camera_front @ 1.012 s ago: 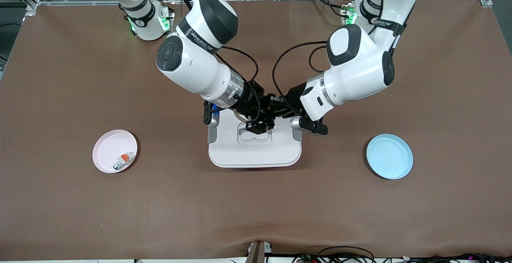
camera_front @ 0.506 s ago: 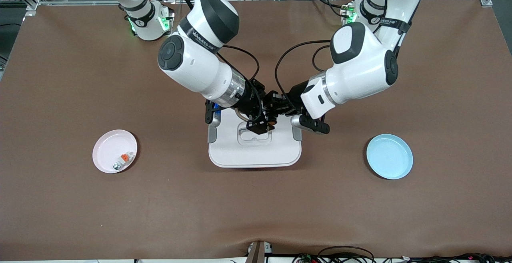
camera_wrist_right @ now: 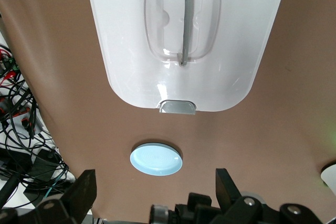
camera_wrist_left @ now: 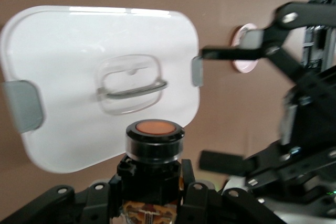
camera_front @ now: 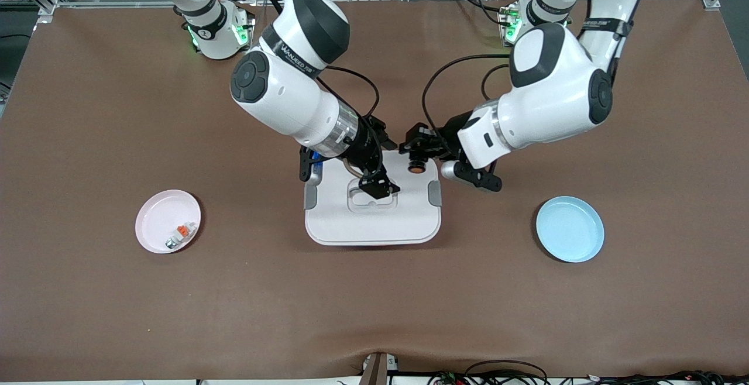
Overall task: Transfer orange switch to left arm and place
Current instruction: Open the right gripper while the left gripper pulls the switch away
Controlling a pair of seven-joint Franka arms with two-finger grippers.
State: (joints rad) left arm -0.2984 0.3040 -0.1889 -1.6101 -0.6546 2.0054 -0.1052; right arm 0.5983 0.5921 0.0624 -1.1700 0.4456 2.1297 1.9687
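Observation:
The orange switch [camera_front: 416, 168], a stubby black cylinder with a round orange face, is clamped in my left gripper [camera_front: 416, 161] over the edge of the white box [camera_front: 372, 221] nearest the robots. The left wrist view shows the switch [camera_wrist_left: 154, 139] upright between my left gripper's [camera_wrist_left: 152, 182] shut fingers. My right gripper [camera_front: 379, 169] hangs open over the box's lid handle with nothing in it. In the right wrist view its fingers [camera_wrist_right: 86, 192] stand wide apart above the box [camera_wrist_right: 181, 35].
A pink plate [camera_front: 153, 216] toward the right arm's end holds a small white-and-grey piece with an orange tab [camera_front: 181, 233]. A blue plate [camera_front: 569, 228] lies bare toward the left arm's end. The two grippers are close together above the box.
My right gripper has opened and let go of the switch. My left gripper, still shut on it, has drawn away toward the left arm's end of the table.

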